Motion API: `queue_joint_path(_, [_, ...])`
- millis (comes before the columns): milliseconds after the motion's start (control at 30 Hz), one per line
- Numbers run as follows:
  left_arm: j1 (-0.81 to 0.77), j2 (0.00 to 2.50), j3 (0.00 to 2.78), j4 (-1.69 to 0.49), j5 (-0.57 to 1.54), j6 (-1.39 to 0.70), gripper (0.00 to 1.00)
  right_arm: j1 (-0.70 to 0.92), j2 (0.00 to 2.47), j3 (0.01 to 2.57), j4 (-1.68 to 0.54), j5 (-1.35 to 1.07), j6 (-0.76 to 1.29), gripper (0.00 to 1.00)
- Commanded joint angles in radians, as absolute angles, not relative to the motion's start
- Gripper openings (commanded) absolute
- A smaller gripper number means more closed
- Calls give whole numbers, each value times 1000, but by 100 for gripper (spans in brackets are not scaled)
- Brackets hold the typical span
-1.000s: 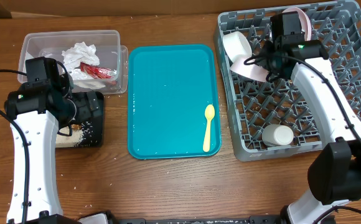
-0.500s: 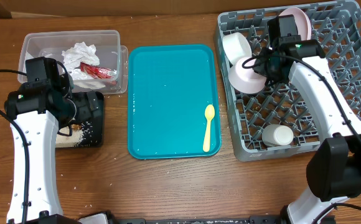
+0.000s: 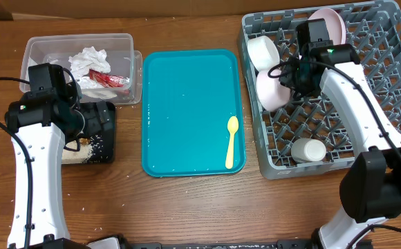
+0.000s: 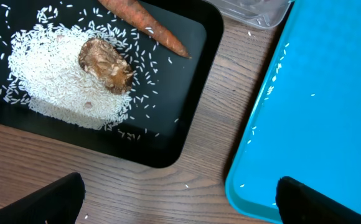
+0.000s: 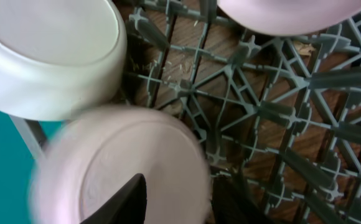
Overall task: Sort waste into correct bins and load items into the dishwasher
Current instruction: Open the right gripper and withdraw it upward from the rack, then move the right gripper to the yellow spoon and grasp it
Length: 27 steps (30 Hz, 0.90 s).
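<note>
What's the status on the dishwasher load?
Left gripper open at black tray. Right gripper shut on pink bowl rim, in rack, white bowl close beside. Yellow spoon on teal tray.

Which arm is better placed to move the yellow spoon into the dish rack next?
Right, probably: the yellow spoon lies beside the dish rack, near the right gripper, once it frees the pink bowl.

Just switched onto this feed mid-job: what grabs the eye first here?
The bright teal tray fills the middle, with a yellow spoon near its right edge. At right, the right pincer is down in the grey dish rack, astride the rim of a pink bowl. At left, a black tray holds a heap of white rice with a brown lump on it and a carrot piece alongside.
</note>
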<state>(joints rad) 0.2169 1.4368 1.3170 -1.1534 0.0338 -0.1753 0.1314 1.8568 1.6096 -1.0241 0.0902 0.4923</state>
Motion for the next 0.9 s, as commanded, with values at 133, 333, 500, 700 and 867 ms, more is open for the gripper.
queue_joint_path(133, [222,1440,1315,-1151,42,-153,100,133,1858,1605,-1007,129,485,37])
queue_joint_path(333, [222,1440,1315,-1151,42,-153,100,133,1828,1675,-1038,62,413,38])
queue_joint_path(500, [222,1440,1315,-1151,42,-153,100,166,1767,1768,-1126,-137,332,38])
queue_joint_path(700, [222,1440,1315,-1151,42,-153,100,364,1748,1747,-1228,-206,281,42])
queue_joint_path(867, [222,1440,1315,-1151,42,-153,100,559,1771,1615,-1181,-73,390,44])
